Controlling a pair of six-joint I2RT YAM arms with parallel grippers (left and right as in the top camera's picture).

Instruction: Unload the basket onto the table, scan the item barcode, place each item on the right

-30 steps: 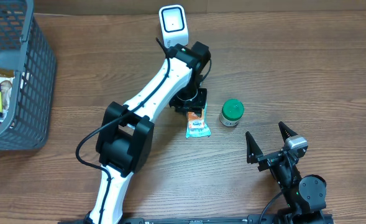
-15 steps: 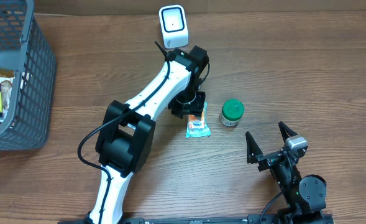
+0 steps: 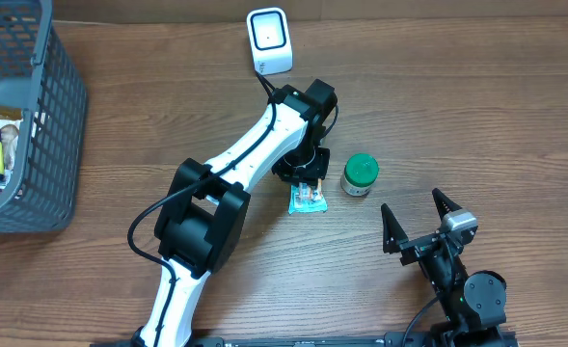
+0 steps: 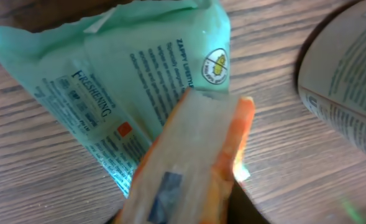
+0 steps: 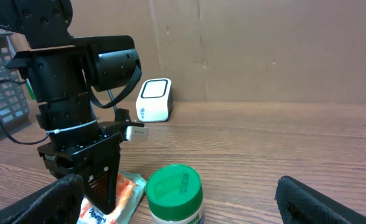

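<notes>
The item is a teal and orange wipes packet point(image 3: 308, 200) lying on the wooden table beside a green-lidded jar point(image 3: 360, 174). My left gripper point(image 3: 306, 181) points straight down on the packet's far end and is shut on it. In the left wrist view an orange fold of the packet point(image 4: 195, 155) rises between the jaws, and its teal printed side point(image 4: 120, 81) lies flat beyond. The white barcode scanner point(image 3: 269, 40) stands at the back of the table. My right gripper point(image 3: 411, 204) rests open near the front edge, with nothing between its fingers point(image 5: 322, 199).
A dark mesh basket point(image 3: 42, 125) holding several packaged goods stands at the far left. The jar point(image 5: 176, 193) is a finger's width right of the packet. A cardboard wall point(image 5: 263, 50) backs the table behind the scanner point(image 5: 153, 99).
The left gripper has shifted slightly right and towards the front and has closed on the packet. The packet's end now bunches up between the jaws. The right arm has not moved.
</notes>
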